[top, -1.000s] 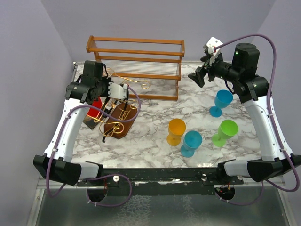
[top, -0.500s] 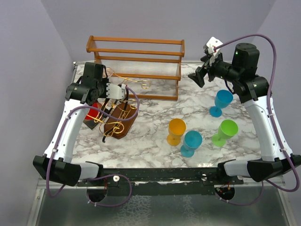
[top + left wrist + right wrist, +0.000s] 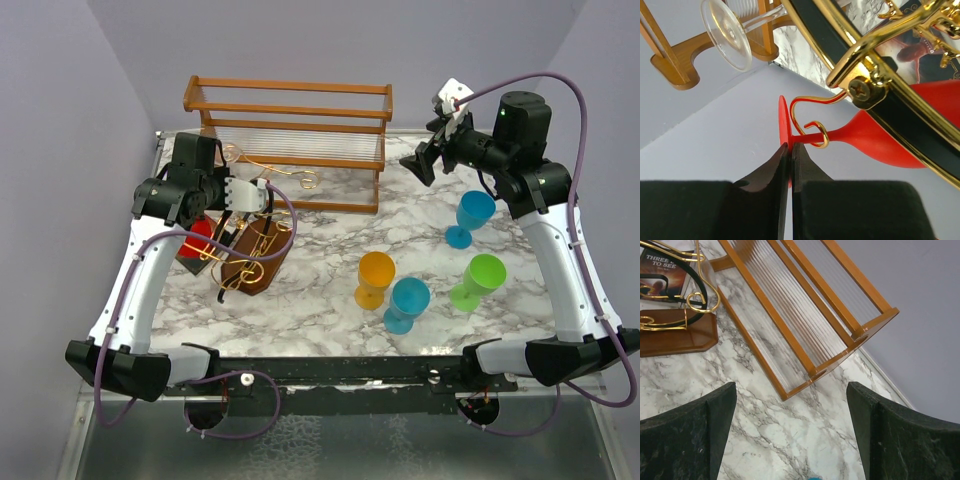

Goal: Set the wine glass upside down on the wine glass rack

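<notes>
Now your left gripper (image 3: 788, 146) is pinched nearly closed on the foot of the red wine glass (image 3: 875, 145), whose stem sits in a gold hook of the wine glass rack (image 3: 250, 265). Your right gripper (image 3: 790, 435) gapes wide, holding nothing.

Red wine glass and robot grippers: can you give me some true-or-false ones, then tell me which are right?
1. The red wine glass has its stem in a gold hook of the wine glass rack. True.
2. The right gripper holds the green glass. False: it is open and empty; the green glass stands on the table.
3. The left gripper is wide open. False: it is shut, at the red wine glass's foot.
4. The orange glass stands upright. True.
</notes>
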Robot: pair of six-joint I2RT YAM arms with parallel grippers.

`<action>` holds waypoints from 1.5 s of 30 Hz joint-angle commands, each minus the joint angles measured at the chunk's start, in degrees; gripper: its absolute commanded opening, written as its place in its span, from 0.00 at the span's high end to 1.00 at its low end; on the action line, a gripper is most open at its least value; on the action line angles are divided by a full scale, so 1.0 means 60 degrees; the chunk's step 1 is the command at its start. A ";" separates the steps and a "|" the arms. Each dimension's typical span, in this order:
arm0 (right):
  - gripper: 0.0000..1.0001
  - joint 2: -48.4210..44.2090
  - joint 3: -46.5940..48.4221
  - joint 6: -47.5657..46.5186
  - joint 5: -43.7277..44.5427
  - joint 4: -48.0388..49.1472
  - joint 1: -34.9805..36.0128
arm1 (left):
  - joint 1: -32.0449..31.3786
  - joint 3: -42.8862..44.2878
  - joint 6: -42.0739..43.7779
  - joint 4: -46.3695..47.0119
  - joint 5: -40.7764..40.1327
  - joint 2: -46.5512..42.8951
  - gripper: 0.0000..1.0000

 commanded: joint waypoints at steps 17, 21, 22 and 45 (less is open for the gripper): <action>0.09 -0.0292 -0.0429 -0.0319 0.0269 0.0079 -0.0004 | -0.0060 -0.0094 0.0117 -0.0735 0.0800 -0.0274 0.78; 0.09 -0.0221 -0.0359 -0.0318 0.0250 0.0034 -0.0004 | -0.0065 -0.0040 0.0268 -0.0984 0.0805 -0.0289 0.78; 0.09 -0.0206 -0.0350 -0.0307 0.0251 0.0041 -0.0004 | -0.0071 -0.0025 0.0296 -0.0998 0.0780 -0.0282 0.77; 0.09 -0.0736 -0.0959 -0.0607 0.0906 -0.0619 -0.0004 | -0.0105 0.1768 -0.0431 -0.1817 0.2350 -0.0170 0.57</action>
